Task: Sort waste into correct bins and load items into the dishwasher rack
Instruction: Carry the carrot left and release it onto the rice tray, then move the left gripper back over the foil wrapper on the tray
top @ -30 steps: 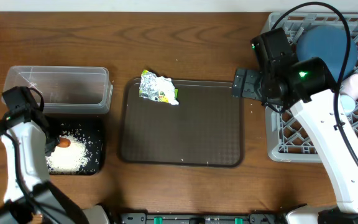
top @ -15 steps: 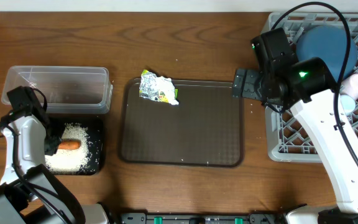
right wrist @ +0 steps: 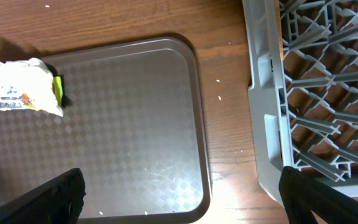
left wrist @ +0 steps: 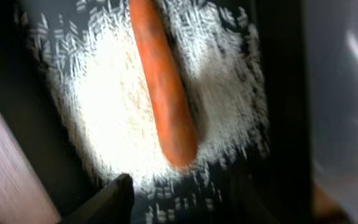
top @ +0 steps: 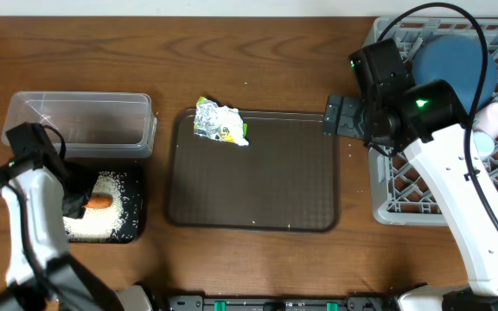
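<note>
The orange carrot lies on the heap of white rice in the black tray; it fills the left wrist view on the rice. My left gripper is open just left of the carrot, apart from it. The clear tub stands behind the black tray. The foil wrapper lies on the brown tray's back-left corner. My right gripper is open and empty, over the gap between the brown tray and the grey rack.
The brown serving tray holds only the wrapper. The rack holds the dark blue bowl and a whitish cup at its right side. The chopsticks are not in view.
The carrot, seen end-on at my left gripper a second ago, now lies flat on the rice. The left arm has shifted slightly. The right arm has not moved.
</note>
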Robot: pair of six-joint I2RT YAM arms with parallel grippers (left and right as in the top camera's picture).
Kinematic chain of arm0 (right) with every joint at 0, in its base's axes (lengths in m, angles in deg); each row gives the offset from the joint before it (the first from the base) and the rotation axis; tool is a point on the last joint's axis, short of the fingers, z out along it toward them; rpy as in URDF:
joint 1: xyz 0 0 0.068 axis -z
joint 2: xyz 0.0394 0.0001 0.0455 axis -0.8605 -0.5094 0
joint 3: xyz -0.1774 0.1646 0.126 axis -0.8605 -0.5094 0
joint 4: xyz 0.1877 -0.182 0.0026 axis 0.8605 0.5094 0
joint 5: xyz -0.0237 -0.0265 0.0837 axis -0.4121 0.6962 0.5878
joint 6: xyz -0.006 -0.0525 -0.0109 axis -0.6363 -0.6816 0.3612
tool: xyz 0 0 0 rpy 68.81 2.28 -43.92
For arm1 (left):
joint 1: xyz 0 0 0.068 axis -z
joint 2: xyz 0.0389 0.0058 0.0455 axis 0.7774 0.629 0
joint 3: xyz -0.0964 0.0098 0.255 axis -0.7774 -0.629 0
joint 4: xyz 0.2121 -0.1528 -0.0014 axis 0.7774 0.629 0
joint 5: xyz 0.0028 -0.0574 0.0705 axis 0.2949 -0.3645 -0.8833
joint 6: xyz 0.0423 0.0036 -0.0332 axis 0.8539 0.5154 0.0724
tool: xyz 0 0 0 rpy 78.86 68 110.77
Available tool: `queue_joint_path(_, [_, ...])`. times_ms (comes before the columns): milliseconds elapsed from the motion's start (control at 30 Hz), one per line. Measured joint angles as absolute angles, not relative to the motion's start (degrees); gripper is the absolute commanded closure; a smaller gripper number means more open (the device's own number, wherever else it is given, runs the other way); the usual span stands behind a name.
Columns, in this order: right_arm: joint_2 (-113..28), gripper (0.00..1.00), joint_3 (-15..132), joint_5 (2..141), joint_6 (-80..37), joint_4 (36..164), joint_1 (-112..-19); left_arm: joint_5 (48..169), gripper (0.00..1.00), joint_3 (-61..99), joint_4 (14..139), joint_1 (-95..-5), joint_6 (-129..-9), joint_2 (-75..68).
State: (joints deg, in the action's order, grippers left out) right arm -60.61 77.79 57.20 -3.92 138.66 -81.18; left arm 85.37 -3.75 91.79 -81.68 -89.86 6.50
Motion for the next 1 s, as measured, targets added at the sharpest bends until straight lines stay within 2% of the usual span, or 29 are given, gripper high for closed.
queue_joint_path(133, [-60.6, 0.01, 77.8, 57.2, -3.9, 138.7, -81.2, 92.1, 0.45, -3.7, 95.9, -81.2, -89.0, -1.6])
queue_joint_path(333, [-60.6, 0.01, 77.8, 57.2, -3.9, 138.7, -81.2, 98.9, 0.32, -3.7, 100.4, -73.6, -85.4, -12.5])
queue_joint_path(367, [-60.6, 0.01, 77.8, 57.2, -3.9, 138.7, -81.2, 99.4, 0.28, -3.7, 101.5, -71.8, -84.9, -13.8])
queue_joint_path(400, [-60.6, 0.01, 77.8, 57.2, -3.9, 138.7, -81.2, 99.8, 0.18, -3.7, 102.6, -69.7, -84.4, -14.9])
queue_joint_path(433, [-60.6, 0.01, 77.8, 57.2, -3.9, 138.7, -81.2, 99.8, 0.04, -3.7, 103.7, -68.1, -83.8, -15.7])
queue_joint_path(633, [-60.6, 0.01, 77.8, 57.2, -3.9, 138.7, -81.2, 97.5, 0.0, -3.7, 107.7, -62.8, -83.5, -16.1])
queue_joint_path(1000, [-60.6, 0.01, 77.8, 57.2, -3.9, 138.7, -81.2, 89.5, 0.02, -5.7, 106.9, -62.6, -84.4, -11.9])
